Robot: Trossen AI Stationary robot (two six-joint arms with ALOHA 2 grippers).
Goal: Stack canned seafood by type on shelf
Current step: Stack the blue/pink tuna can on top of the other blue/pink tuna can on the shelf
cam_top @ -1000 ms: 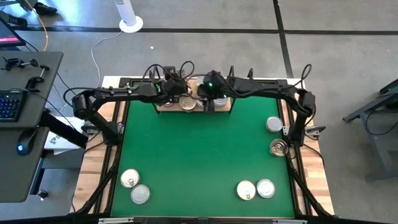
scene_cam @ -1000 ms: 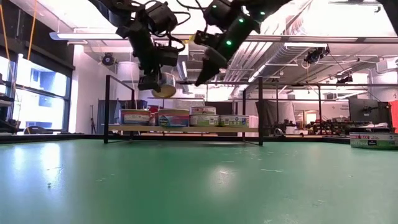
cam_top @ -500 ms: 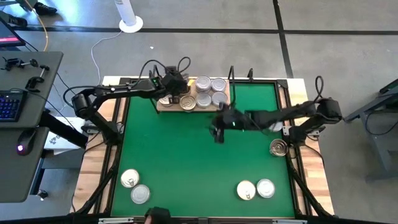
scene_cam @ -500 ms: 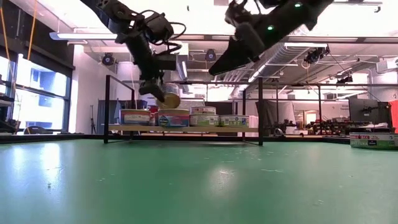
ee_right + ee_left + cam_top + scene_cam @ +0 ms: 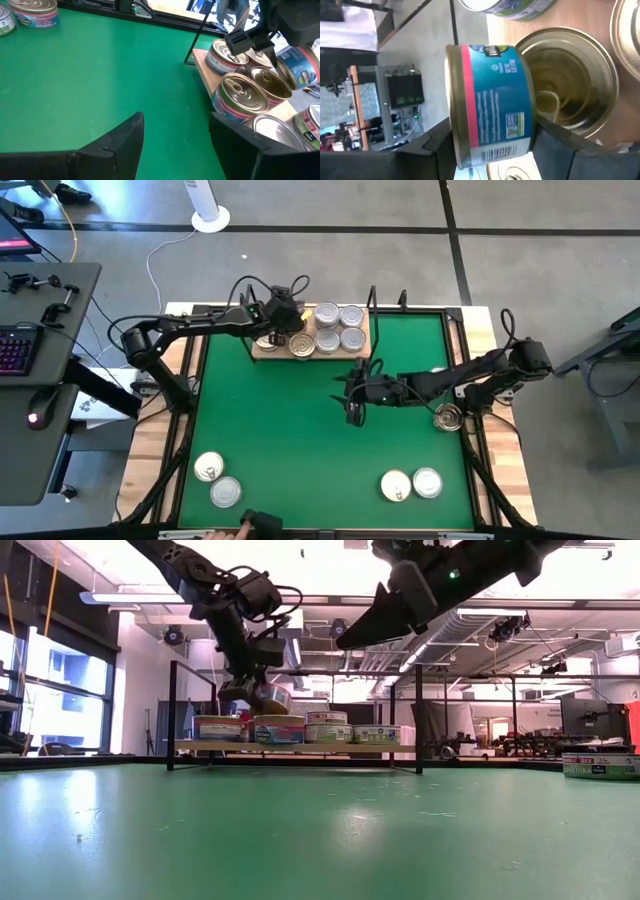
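My left gripper [image 5: 286,330] is over the shelf's [image 5: 257,353] left part, shut on a can [image 5: 490,100] with a blue and pink label. The can hangs just above a gold-lidded can [image 5: 570,85] standing on the shelf. Several more cans [image 5: 340,328] stand on the board, some gold-lidded, some silver. My right gripper [image 5: 352,406] is open above the green mat [image 5: 280,420], near of the shelf's right end, with nothing between its fingers [image 5: 120,145]. My left gripper pinches the can between its two fingers, one finger on each flat end [image 5: 454,127] [image 5: 532,122]. The fingers slant down from the table's left side. The can is lifted clear and tilted, with its labelled wall [image 5: 268,698] showing just above the can below.
Loose cans lie on the mat: two at the near left [image 5: 208,468], two at the near right [image 5: 396,485] and two by the right edge [image 5: 448,417]. A dark object [image 5: 262,523] and a person's hand are at the near edge. The shelf has thin black uprights [image 5: 418,720].
My right gripper has drawn back from the shelf toward the near edge, out over the mat, and sunk a little. My left gripper has lowered and rolled with its can. The can showed its gold lid steeply tipped before and now sits flatter, closer to the can below.
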